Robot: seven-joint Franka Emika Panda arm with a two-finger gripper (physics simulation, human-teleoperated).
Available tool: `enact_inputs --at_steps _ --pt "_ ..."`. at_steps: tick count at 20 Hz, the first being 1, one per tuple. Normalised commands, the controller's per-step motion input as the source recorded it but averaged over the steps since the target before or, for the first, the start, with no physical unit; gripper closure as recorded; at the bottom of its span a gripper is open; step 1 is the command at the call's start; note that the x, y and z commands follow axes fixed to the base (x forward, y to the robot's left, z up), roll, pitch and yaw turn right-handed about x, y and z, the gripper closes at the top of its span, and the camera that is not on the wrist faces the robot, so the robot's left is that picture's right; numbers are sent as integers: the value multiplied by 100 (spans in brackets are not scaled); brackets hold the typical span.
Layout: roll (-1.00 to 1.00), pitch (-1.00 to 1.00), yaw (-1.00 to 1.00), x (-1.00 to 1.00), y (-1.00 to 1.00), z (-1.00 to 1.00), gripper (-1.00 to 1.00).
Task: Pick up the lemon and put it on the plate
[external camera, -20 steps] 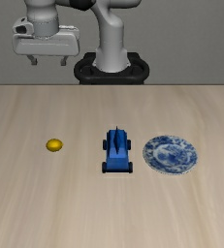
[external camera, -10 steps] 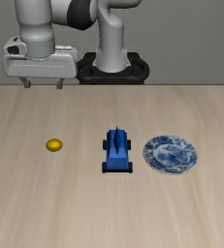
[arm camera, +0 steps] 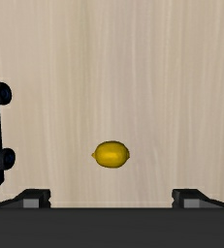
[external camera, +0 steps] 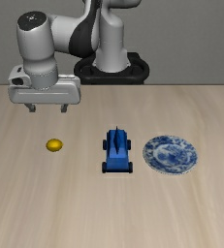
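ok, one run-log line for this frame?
phase: pre-grasp | small yellow lemon: on wooden table, untouched | gripper: open, hovers over lemon | blue toy car: between lemon and blue-patterned plate

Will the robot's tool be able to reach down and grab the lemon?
Probably yes. The tool hangs open above the lemon, nothing lies between them, and the blue toy car sits off to one side.
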Motion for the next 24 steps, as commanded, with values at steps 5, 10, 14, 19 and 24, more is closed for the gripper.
enact_inputs --at_steps 5,10,14,19,24 --pt "0 0 0 0 0 -100 -100" --pt "0 0 0 0 0 -100 -100" --pt "0 0 0 0 0 -50 100" --pt "0 0 0 0 0 0 100" --pt "0 0 0 0 0 0 100"
